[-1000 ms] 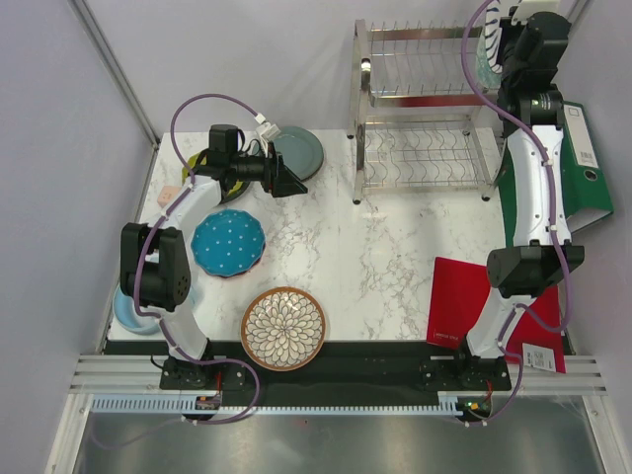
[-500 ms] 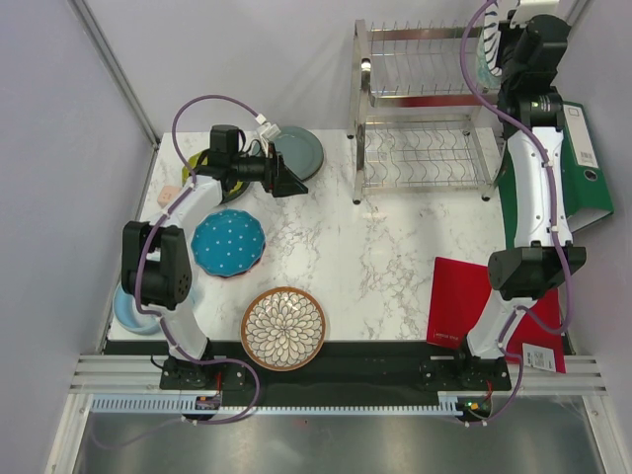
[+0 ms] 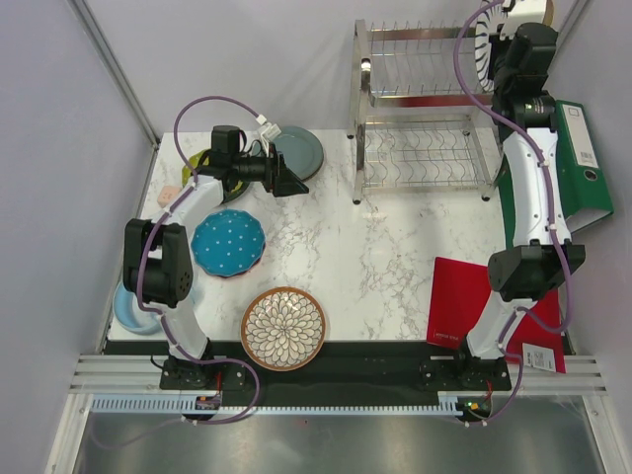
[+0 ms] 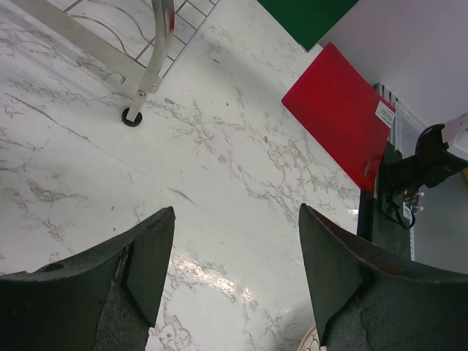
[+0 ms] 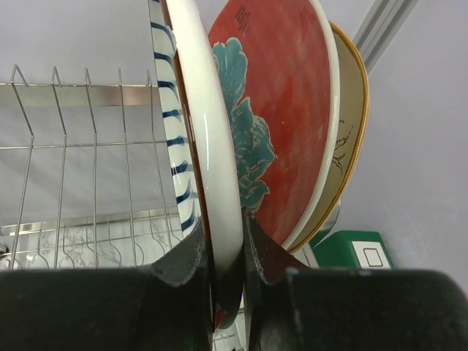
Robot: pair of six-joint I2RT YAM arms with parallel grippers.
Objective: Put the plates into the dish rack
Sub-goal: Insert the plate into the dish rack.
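The right hand pinches the striped plate by its rim, upright and edge-down over the right end of the dish rack, upper tier, just beside a red plate; the left hand, wide and empty, hovers well left of the rack

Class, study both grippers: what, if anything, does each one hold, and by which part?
The right gripper is shut on the striped white plate, pinching it by the rim. The left gripper is open and holds nothing.
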